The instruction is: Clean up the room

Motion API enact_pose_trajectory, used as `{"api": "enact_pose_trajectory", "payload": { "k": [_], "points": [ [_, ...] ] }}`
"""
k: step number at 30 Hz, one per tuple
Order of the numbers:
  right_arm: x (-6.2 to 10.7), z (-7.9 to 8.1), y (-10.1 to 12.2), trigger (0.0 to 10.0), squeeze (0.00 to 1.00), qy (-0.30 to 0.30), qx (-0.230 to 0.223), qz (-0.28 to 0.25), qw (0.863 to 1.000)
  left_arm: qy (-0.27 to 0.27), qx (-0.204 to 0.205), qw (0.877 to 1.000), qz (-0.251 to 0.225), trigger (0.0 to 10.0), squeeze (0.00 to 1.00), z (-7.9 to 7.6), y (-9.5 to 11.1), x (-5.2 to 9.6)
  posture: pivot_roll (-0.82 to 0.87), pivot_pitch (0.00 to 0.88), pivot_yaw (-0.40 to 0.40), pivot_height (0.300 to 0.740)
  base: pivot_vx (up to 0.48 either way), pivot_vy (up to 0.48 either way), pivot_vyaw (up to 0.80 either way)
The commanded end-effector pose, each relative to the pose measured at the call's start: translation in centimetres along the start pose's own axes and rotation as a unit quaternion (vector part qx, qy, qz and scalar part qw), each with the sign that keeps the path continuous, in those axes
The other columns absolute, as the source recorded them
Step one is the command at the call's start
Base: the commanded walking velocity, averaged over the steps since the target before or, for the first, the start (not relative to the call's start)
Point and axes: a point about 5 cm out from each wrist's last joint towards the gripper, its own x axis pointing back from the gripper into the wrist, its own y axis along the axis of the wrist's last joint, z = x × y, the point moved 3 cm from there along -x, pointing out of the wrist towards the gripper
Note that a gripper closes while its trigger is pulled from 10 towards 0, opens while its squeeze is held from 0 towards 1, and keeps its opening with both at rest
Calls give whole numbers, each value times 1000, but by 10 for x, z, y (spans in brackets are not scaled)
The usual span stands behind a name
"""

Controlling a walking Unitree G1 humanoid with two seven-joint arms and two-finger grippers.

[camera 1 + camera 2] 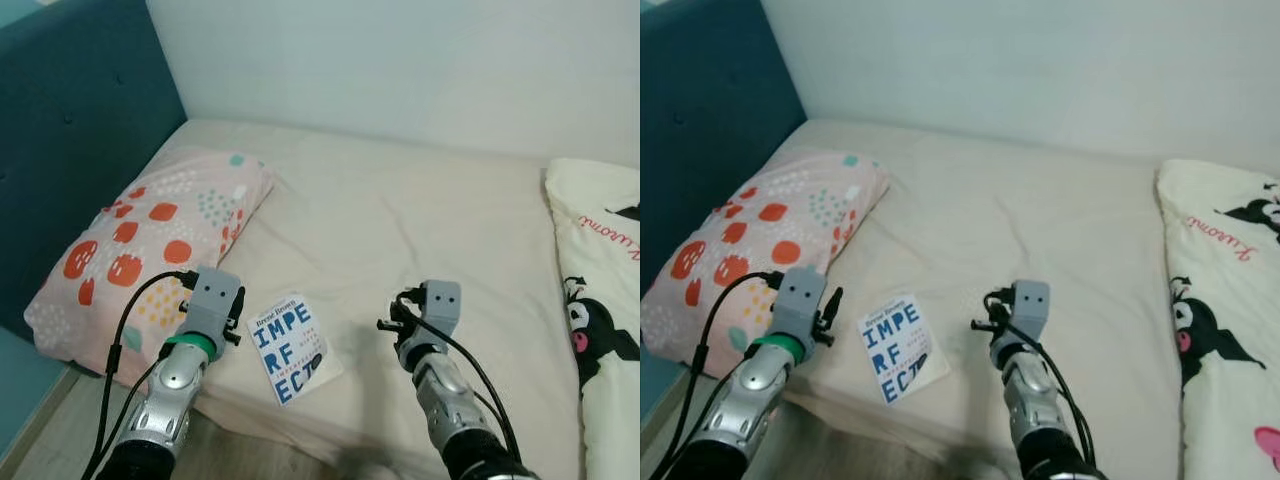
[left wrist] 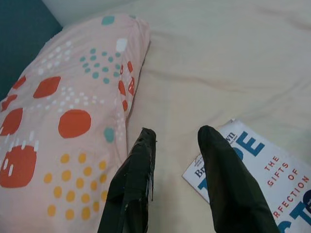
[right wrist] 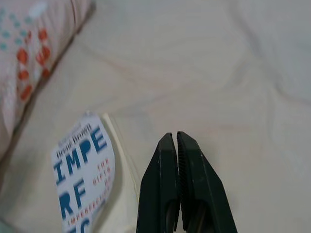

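Between the two grippers, on the cream sheet (image 1: 400,220), a flat glossy book (image 1: 288,347) lies near the bed's front edge, long axis running roughly 11 to 5 o'clock. Left wrist view: the left gripper (image 2: 176,137), fingers apart, has the book's corner at about 4 o'clock, the soft spotted pillow (image 2: 63,116) opposite. Right wrist view: the right gripper (image 3: 174,137), jaws pressed together, has the slightly blurred book at 8 o'clock; the left seems nearer.
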Motion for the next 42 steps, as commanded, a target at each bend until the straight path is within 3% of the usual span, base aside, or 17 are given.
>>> {"api": "enact_pose_trajectory", "payload": {
  "k": [1, 7, 25, 42],
  "points": [
    [5, 0, -17, 10000, 0, -2, 8, 33, 999, 0, 3, 1000, 26, 10000, 0, 0, -13, 4, 26, 0, 118, 740, 0, 0, 0],
    [6, -1, -22, 10000, 0, -8, 6, 48, 999, -1, 1, 1000, 23, 10000, 0, -1, -13, 4, 28, 0, 121, 740, 0, 0, -213],
    [4, 7, -25, 10000, 0, 11, 10, 61, 998, 15, 11, 1000, 21, 10000, 0, 8, -14, 5, 37, 0, 120, 740, 0, 0, -800],
    [1, 22, -24, 10000, 0, 65, 24, 73, 995, 49, 45, 997, 45, 10000, 0, 8, -26, 17, 60, 0, 84, 740, 0, 0, 0]
  ]
}}
